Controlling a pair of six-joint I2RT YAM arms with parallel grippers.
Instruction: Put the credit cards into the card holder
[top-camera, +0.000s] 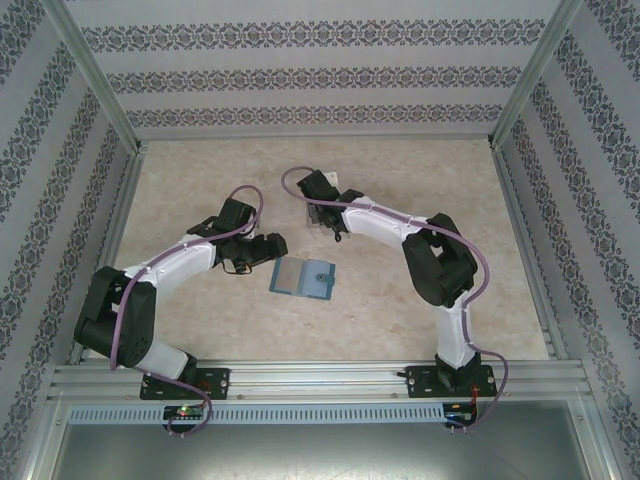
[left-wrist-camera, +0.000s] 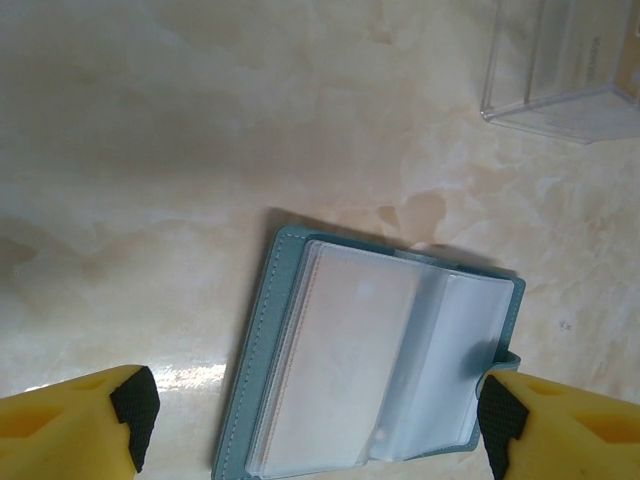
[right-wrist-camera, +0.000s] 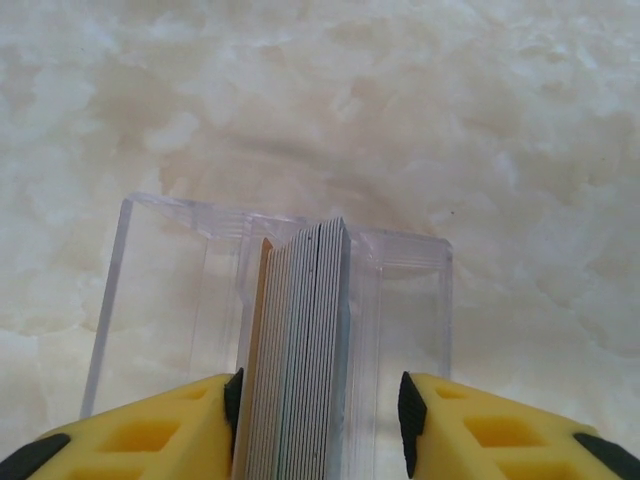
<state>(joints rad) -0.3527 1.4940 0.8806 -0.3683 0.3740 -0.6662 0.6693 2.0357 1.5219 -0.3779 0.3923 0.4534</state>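
At clear box (right-wrist-camera: 160, 300), credit cards (right-wrist-camera: 305, 350) edge-up

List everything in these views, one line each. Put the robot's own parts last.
cards: one stack, number unclear, pale grey edges with one orange-tan, standing on edge in the clear box
box: one, clear, mid-table
card holder: one, blue-grey with clear sleeves, lying open near the clear box
table: one, beige marbled
walls: three, patterned grey-white, around the table
arms: two, white and black
left gripper: one, yellow, open over the card holder
right gripper: one, yellow, astride the cards, with a gap on one side
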